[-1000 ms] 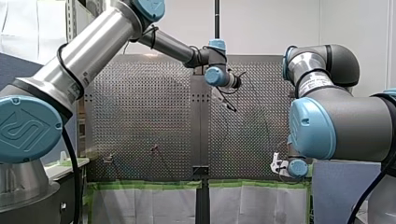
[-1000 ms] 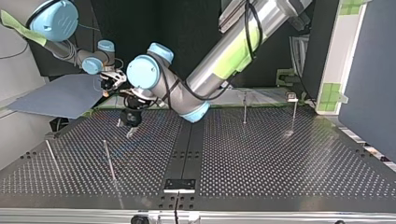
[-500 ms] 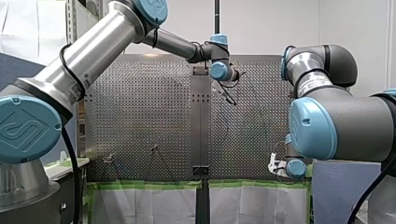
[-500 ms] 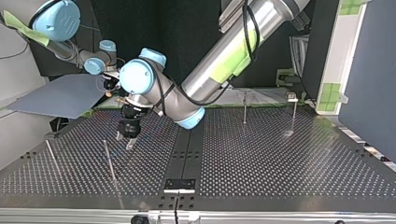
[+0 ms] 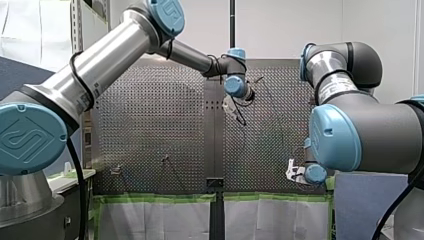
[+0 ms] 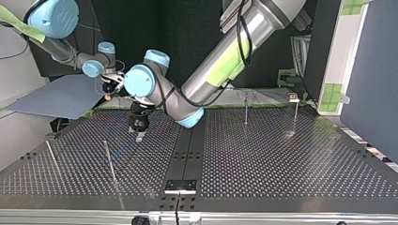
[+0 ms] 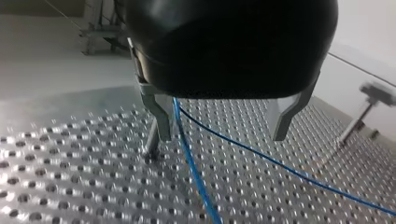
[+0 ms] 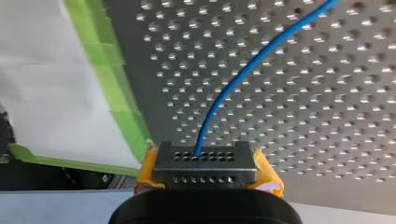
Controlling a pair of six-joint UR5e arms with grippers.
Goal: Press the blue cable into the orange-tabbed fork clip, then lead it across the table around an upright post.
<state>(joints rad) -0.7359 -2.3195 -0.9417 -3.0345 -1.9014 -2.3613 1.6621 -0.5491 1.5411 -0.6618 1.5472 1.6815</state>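
Cable [image 7: 194,172], thin and blue, seemingly slack, crosses the perforated table [image 7: 70,186].

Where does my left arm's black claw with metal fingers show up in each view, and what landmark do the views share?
Front view: black metal-fingered left claw, just right of centre.
Top view: claw left of centre, pointing down at the perforated metal table.
Left wrist view: its own fingers, open, thin blue cable between them.
Right wrist view: not in it.
Shared landmark: that table.

My left pincer [image 7: 222,137] astride the cable [image 7: 189,158] over the table [image 7: 56,196], post [image 7: 151,140] just beside
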